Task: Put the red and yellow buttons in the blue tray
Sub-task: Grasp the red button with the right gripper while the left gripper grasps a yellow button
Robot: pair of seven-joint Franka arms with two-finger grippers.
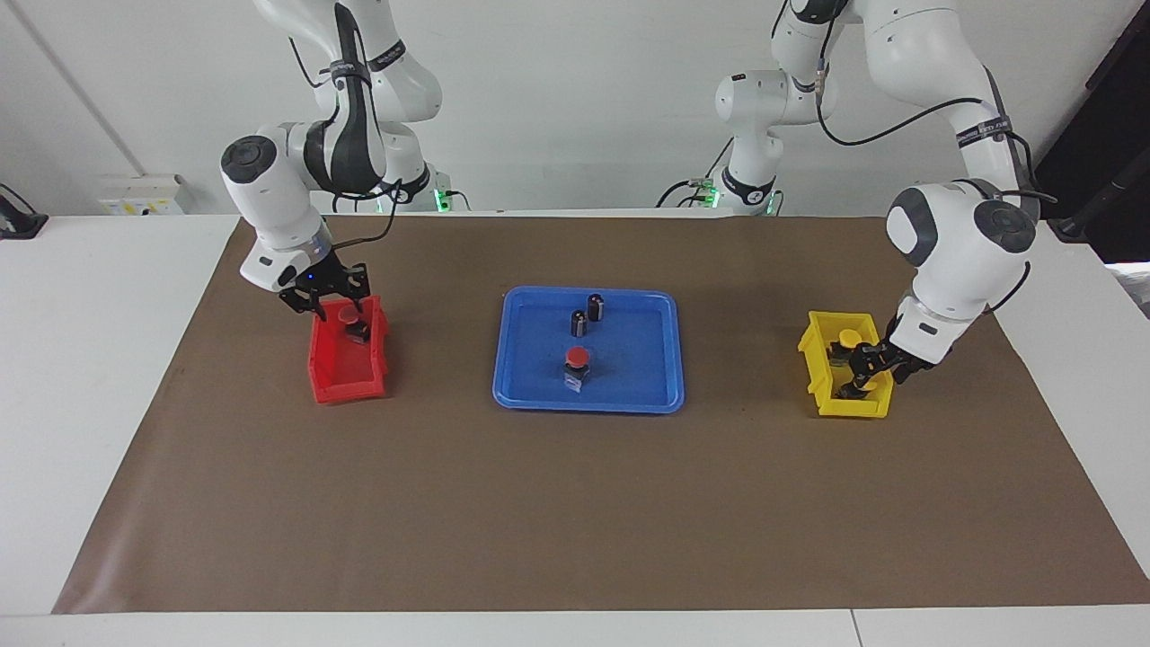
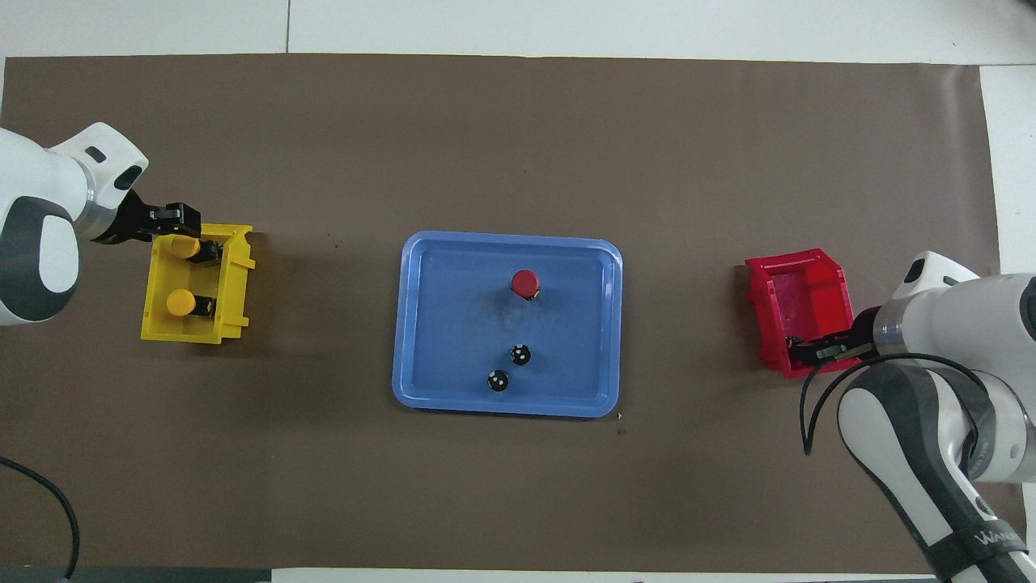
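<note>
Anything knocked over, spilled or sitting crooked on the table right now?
Only slightly: the red bin sits a little skewed. The red button and two dark cylinders stand upright in the blue tray. Nothing is spilled.

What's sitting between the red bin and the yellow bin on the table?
The blue tray, holding one red button and two dark cylinders; the overhead view shows it best.

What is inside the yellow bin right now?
The yellow bin holds two yellow buttons, and the left gripper reaches in over the one farther from the robots, partly covering it.
</note>
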